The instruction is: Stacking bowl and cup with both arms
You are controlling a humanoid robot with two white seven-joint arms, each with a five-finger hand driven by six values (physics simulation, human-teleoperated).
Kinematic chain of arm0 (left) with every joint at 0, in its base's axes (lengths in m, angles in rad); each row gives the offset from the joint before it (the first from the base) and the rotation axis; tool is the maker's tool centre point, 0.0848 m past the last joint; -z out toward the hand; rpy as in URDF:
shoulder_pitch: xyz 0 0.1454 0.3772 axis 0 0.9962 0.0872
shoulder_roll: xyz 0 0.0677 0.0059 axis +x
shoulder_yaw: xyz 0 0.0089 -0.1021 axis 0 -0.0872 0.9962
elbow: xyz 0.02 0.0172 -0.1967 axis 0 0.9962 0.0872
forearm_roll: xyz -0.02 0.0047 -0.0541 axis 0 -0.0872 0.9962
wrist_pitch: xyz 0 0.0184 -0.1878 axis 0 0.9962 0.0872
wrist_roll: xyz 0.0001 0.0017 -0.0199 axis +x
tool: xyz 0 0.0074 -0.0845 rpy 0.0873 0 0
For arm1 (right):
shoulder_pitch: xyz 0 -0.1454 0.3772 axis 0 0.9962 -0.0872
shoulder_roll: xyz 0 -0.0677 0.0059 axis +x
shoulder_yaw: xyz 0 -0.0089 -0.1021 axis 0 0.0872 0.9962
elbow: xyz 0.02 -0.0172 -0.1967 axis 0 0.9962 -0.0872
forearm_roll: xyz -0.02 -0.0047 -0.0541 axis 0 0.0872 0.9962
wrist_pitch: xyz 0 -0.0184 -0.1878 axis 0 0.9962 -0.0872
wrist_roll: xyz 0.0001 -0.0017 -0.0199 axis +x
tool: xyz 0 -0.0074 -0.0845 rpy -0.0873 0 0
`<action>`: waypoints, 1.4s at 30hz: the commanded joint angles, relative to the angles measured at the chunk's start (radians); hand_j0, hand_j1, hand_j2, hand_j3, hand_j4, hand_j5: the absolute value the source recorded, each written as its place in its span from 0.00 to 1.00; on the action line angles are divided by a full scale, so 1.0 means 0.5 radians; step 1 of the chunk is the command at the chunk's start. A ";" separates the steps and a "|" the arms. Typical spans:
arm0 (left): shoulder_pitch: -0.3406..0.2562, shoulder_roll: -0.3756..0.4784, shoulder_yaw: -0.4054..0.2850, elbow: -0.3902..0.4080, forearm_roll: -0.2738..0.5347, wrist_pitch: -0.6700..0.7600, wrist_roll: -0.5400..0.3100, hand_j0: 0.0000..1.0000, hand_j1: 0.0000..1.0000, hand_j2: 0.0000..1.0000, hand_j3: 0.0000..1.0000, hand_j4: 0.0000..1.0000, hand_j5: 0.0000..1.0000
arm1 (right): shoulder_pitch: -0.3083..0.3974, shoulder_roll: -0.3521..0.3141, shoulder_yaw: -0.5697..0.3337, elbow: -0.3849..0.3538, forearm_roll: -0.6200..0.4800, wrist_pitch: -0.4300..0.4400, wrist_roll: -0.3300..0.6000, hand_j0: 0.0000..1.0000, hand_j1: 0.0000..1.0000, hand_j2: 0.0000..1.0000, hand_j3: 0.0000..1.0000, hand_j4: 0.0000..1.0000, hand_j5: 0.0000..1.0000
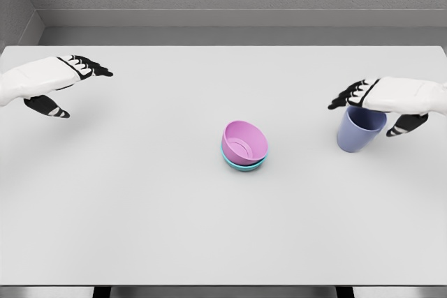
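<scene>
Hovering directly over the blue cup [360, 130] at the tabletop's [140, 207] right side with right hand [370, 95] fingers spread and gripping nothing, well right of the tilted pink bowl [245, 142] nested in a teal bowl [244, 165] at center, left hand [59, 78] open far left.

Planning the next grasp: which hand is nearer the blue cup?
Right. The right hand is directly over the blue cup, at its rim; the left hand is far off across the table.
</scene>
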 commanded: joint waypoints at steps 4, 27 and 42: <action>0.000 0.004 0.001 -0.007 0.011 0.004 0.001 1.00 1.00 1.00 1.00 1.00 1.00 | -0.003 0.004 0.033 0.062 -0.008 0.005 -0.001 1.00 1.00 1.00 1.00 1.00 1.00; 0.003 0.007 0.001 -0.010 0.011 0.004 0.001 1.00 1.00 1.00 1.00 1.00 1.00 | -0.083 0.081 0.128 0.182 -0.008 0.005 -0.001 0.84 0.84 0.84 0.84 0.84 0.84; 0.003 0.004 0.001 -0.016 0.011 0.004 -0.002 1.00 1.00 1.00 1.00 1.00 1.00 | -0.123 0.081 0.125 0.179 -0.017 0.005 -0.001 0.64 0.64 0.64 0.64 0.64 0.64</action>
